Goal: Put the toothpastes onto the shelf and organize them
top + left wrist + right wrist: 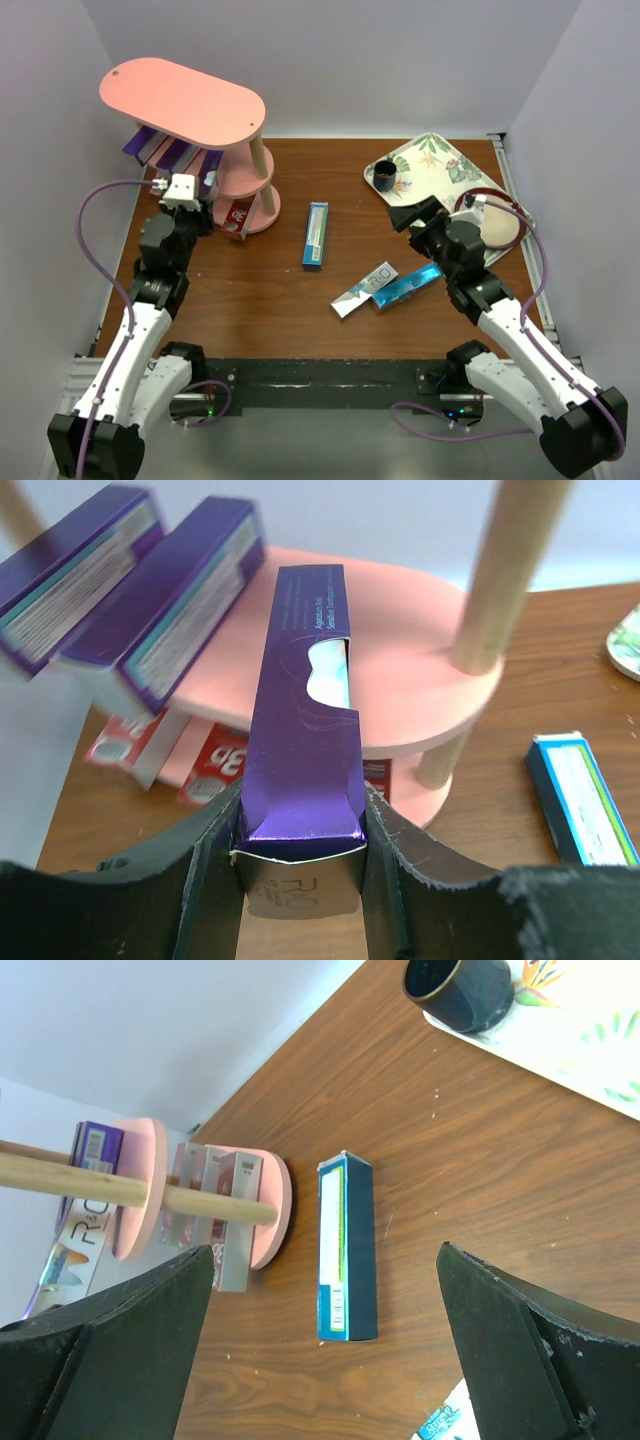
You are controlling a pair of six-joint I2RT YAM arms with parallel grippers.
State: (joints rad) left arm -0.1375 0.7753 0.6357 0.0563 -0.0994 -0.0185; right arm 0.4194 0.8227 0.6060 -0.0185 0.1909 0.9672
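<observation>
Your left arm (132, 338) is stretching forward, its jaws clamping tight; your right arm (518, 338) is bending inward, jaws gaping wide.

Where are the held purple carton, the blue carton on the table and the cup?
purple carton (296, 765): left wrist view, top face.
blue carton (315, 235): top view, middle of its face.
cup (385, 178): top view, its dark inside.

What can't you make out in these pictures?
Top view: the shelf's top board covers most of the purple cartons, so their count is unclear.
Left wrist view: the red cartons on the bottom tier are mostly hidden by the middle board.
Right wrist view: a silver-white carton is cut off by the bottom edge.
Top view: the dark cup is too small to see inside.
</observation>
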